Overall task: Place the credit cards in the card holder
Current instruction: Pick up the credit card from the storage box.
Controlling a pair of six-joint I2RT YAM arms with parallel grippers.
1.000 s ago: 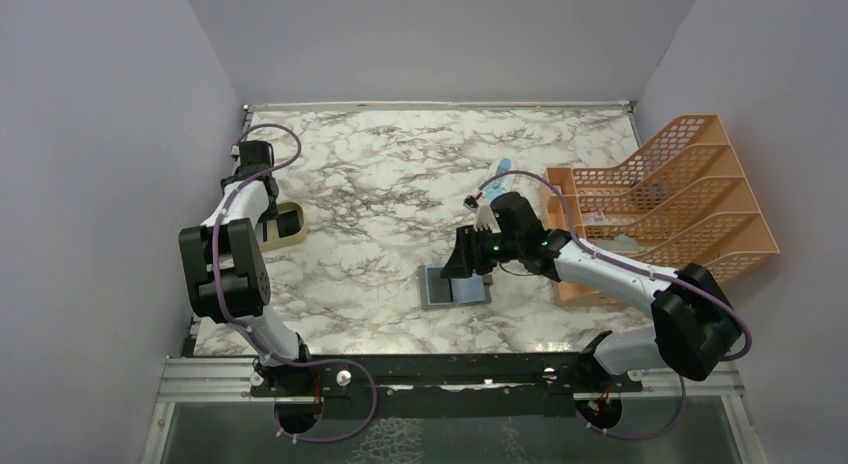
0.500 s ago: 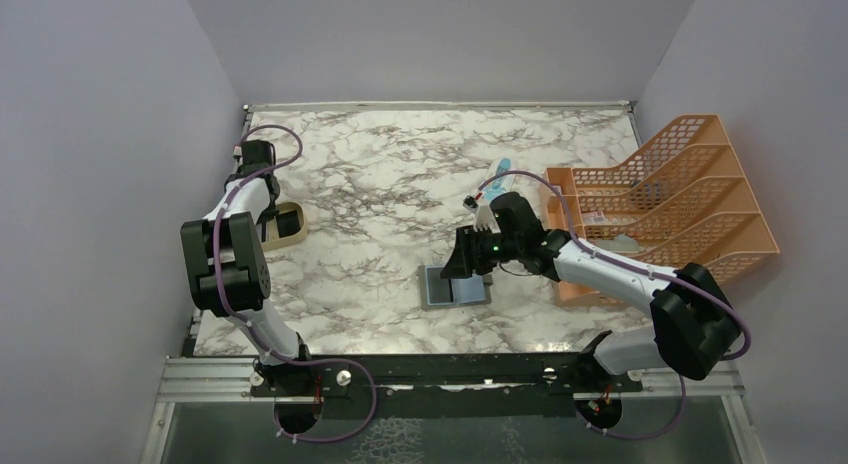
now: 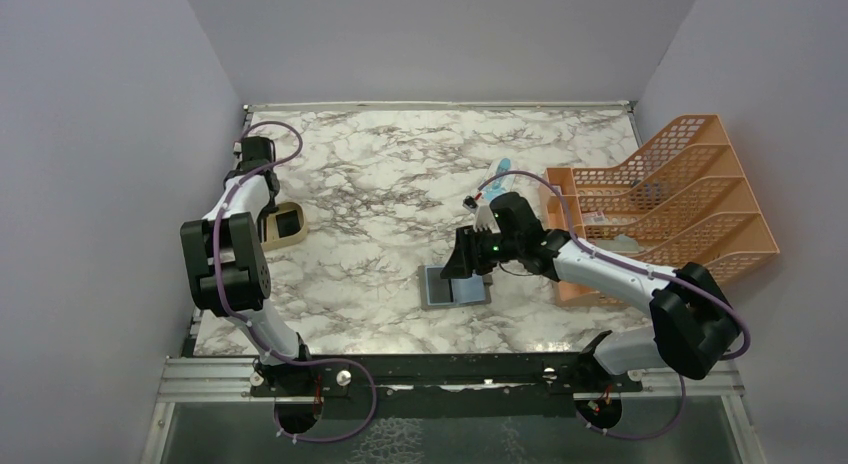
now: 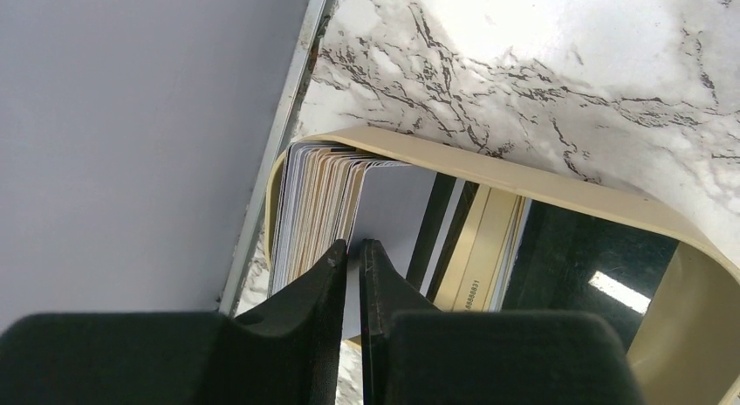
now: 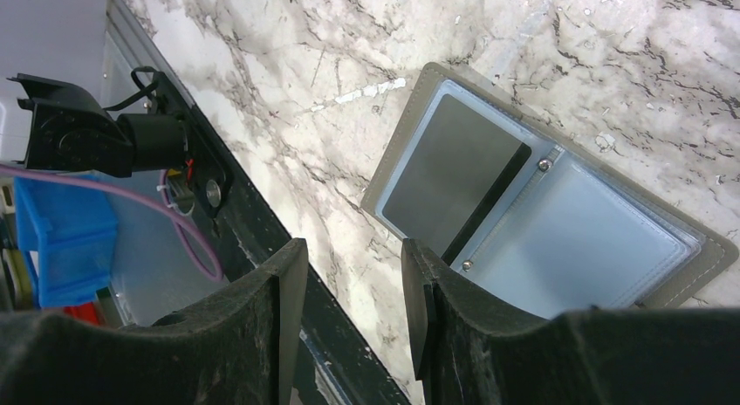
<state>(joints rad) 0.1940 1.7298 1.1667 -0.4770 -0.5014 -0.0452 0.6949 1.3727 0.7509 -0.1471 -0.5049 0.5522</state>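
Several credit cards [image 4: 316,195] stand on edge in the left compartment of a tan oval tray [image 4: 524,180] by the left wall. My left gripper [image 4: 353,248] reaches down into that compartment, its jaws drawn almost together around the edge of a pale card [image 4: 397,209] at the right of the stack. From above, the left gripper [image 3: 270,216] sits over the tray [image 3: 290,236]. The grey card holder [image 5: 602,239] lies open on the marble with a dark card [image 5: 454,174] in its left pocket. My right gripper [image 5: 353,265] hangs open just over the card holder [image 3: 455,286], holding nothing.
An orange mesh file rack [image 3: 680,194] stands at the right edge. A light blue-and-white packet [image 3: 497,174] lies behind the right arm. The grey wall [image 4: 131,117] runs close beside the tray. The table's black front rail [image 5: 244,239] is near the card holder.
The left gripper's jaws have closed in from wide apart to a narrow gap around the pale card. The right arm and the card holder have not moved.
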